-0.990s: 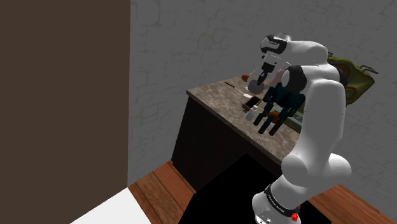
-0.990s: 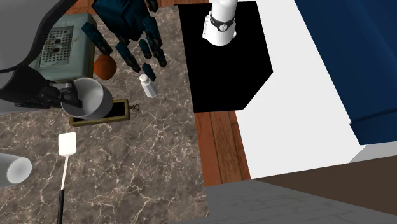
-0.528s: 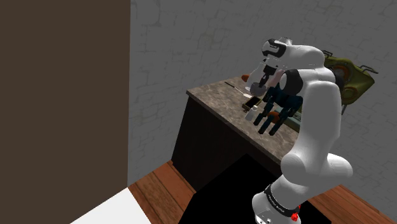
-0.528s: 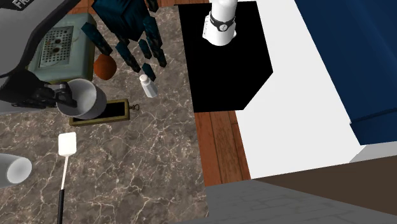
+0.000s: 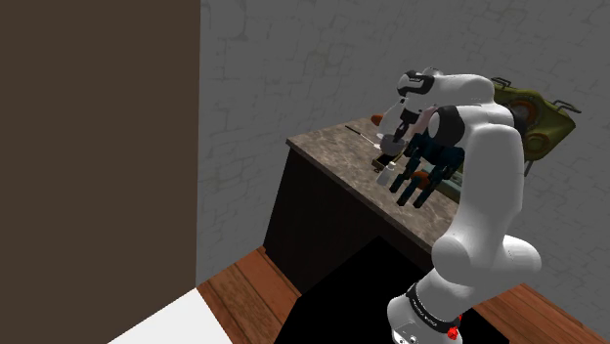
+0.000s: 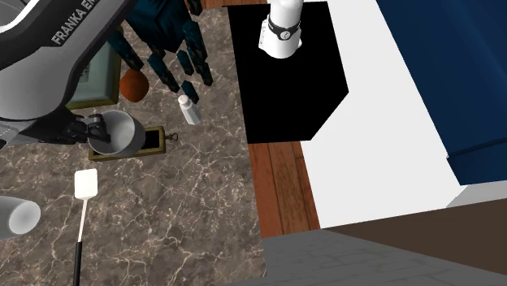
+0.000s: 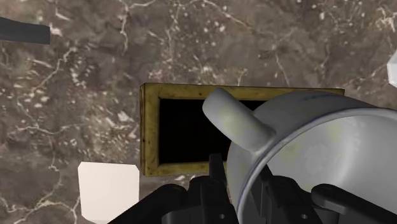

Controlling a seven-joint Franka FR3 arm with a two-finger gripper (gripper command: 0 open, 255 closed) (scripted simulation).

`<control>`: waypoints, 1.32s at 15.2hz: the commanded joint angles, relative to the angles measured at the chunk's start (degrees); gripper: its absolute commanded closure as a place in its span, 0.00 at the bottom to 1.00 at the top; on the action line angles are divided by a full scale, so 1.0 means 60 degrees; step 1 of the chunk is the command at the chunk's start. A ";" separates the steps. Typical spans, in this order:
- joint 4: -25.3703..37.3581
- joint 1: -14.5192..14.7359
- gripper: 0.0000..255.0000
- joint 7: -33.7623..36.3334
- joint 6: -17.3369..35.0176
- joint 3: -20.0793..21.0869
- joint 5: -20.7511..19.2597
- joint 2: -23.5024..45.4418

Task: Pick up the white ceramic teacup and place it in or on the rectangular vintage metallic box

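My gripper is shut on the rim of the white teacup, one finger inside it and one outside. In the wrist view the teacup looms large in the gripper, with its handle pointing away from the fingers. It sits over one end of the rectangular box, which has a brass-yellow rim and a dark inside. In the second exterior view the box lies on the marble counter, its left end covered by the cup. Whether cup and box touch is unclear. In the shoulder view the gripper is low over the counter.
On the brown marble counter lie a white spatula, a second white cup, a small white bottle, an orange ball and a dark blue pronged object. A green box sits under my arm. The counter's edge is towards the second exterior view's right.
My gripper has come down with the teacup, closer over the box's end. My arm now covers most of the green box in the second exterior view.
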 commanded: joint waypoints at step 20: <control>0.1146 -0.0238 0.00 0.0081 -0.0913 0.0013 0.0014 0.0194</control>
